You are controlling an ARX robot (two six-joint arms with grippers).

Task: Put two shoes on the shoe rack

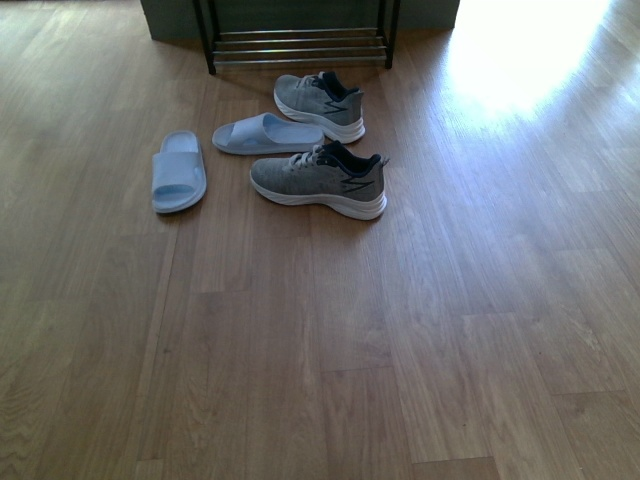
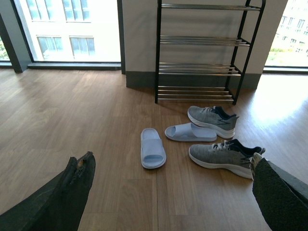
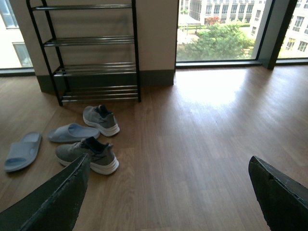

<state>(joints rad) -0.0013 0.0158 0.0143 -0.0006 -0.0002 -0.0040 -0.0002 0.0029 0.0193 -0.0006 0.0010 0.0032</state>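
- The rack (image 1: 298, 45) stands at the wall; its chrome rods carry nothing that shows.
- All the shoes lie on the wood floor (image 1: 420, 350) in front of it.
- The left gripper (image 2: 172, 161) gapes wide and holds nothing. The right gripper (image 3: 168, 163) does likewise.
- Both grippers are apart from the shoes.
- The far sneaker (image 1: 320, 104) sits just before the rack, and the near sneaker (image 1: 318, 181) lies closer to the robot.
- Both sneakers are grey knit with white soles and dark lining, upright, toes pointing left.
- Two pale blue slides (image 1: 179, 171) lie left of the sneakers.
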